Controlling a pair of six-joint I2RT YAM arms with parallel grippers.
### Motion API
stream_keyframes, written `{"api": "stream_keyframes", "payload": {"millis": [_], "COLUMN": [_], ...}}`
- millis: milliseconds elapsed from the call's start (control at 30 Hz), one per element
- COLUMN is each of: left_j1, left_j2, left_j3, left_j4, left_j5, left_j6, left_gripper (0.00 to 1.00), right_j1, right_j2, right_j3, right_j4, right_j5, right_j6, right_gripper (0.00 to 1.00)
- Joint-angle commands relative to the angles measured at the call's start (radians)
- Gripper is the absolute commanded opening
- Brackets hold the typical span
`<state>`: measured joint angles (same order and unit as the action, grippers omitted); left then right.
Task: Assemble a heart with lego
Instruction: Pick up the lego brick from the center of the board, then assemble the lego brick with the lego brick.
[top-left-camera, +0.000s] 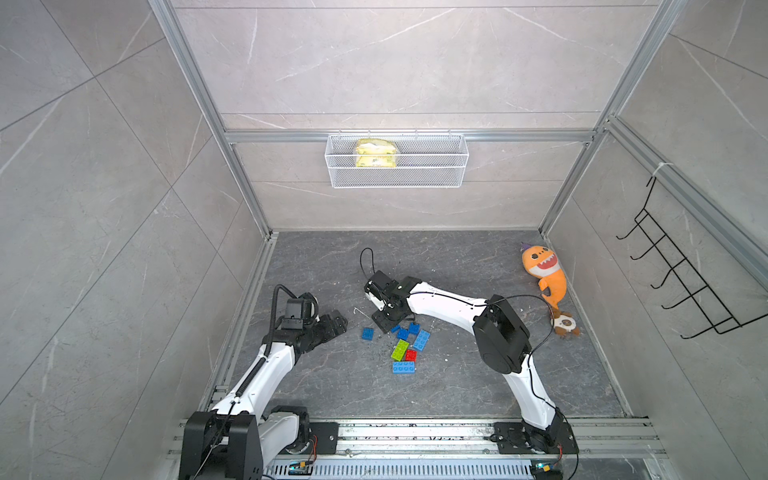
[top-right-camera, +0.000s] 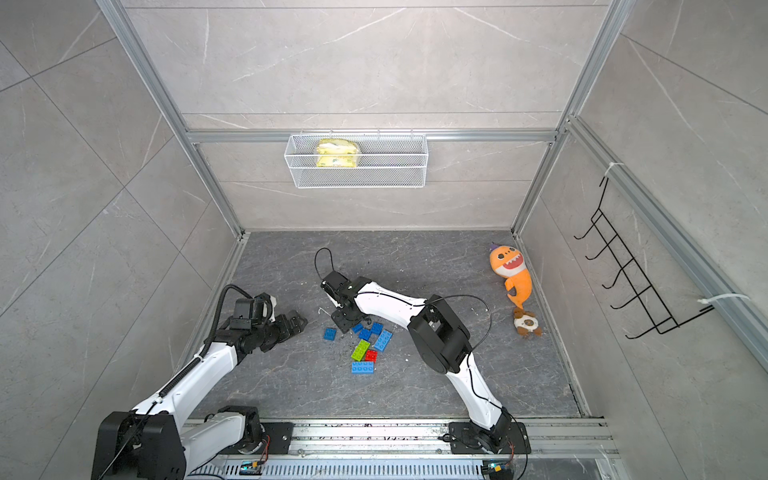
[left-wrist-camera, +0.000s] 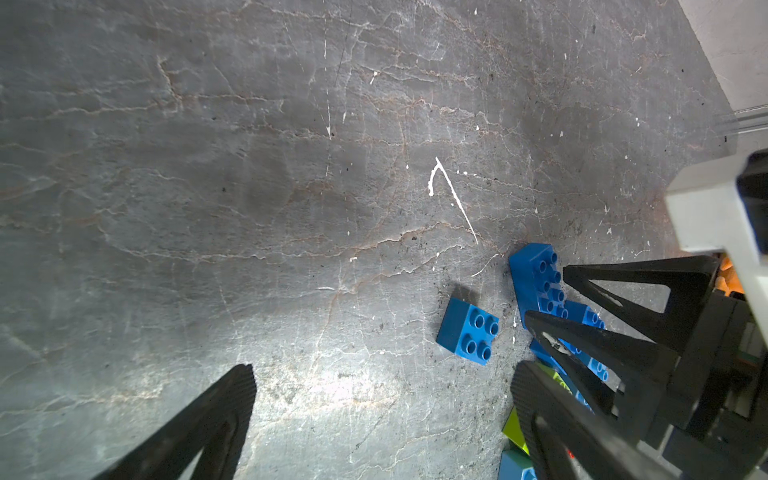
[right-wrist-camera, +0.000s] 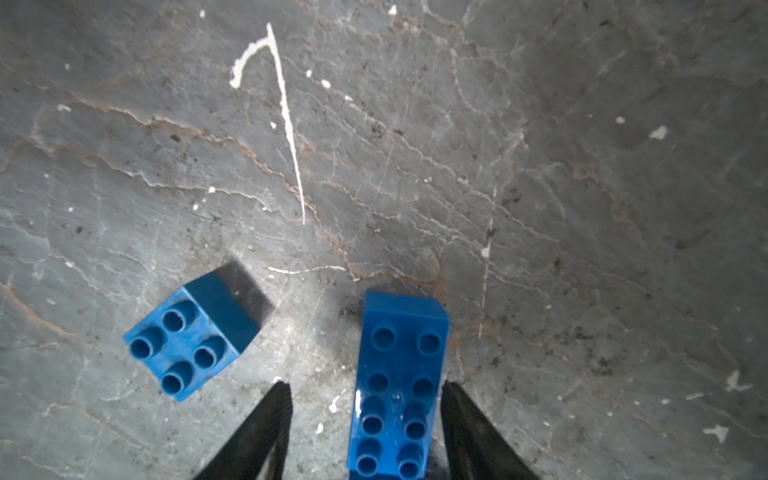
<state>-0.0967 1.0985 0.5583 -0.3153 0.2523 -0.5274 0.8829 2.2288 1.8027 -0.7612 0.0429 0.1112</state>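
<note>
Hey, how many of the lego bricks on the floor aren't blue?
2: a lime green brick among the blue bricks, and a small red brick right beside it. The right gripper may hide more.

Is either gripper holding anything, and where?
Nothing held: right gripper straddles one end of the long blue brick, not yet clamped; left gripper open, empty.

The dark grey stone floor (top-left-camera: 457, 386) carries a square blue brick (top-left-camera: 367, 333) lying alone, a cluster of blue bricks (top-left-camera: 413, 330), a green brick (top-left-camera: 400, 349) just beside a red brick (top-left-camera: 410, 355), and a long blue brick (top-left-camera: 403, 367). A plush shark (top-left-camera: 544, 270) and a small brown toy (top-left-camera: 564, 324) lie near the right wall.
</note>
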Motion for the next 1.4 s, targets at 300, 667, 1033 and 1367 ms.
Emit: {"api": "stream_keyframes", "payload": {"millis": [300,667,1033,1367], "left_j1": [-0.003,-0.003,0.005,0.054], "left_j2": [0.003,0.009,0.057,0.036], "left_j3": [0.016,0.011,0.036,0.016], "left_j4": [-0.017,-0.022,-0.049,-0.056], "left_j5": [-0.008,-0.049,-0.131,-0.111], "left_j6": [0.018,0.015,-0.011,-0.034], "left_gripper": [1.00,1.00,1.00,1.00], "right_j1": [-0.018,-0.016,0.060,0.065], "right_j2": [0.029,-0.058,-0.166,-0.071], "right_j3": [0.004,-0.034,-0.061,0.075], "right_j4": [-0.013,0.011,0.001,-0.058], "right_j5": [-0.003,-0.028,-0.141,-0.217], "right_j6": [-0.003,-0.012,-0.128,-0.308], "right_gripper": [0.44,0.32,0.33,0.35]}}
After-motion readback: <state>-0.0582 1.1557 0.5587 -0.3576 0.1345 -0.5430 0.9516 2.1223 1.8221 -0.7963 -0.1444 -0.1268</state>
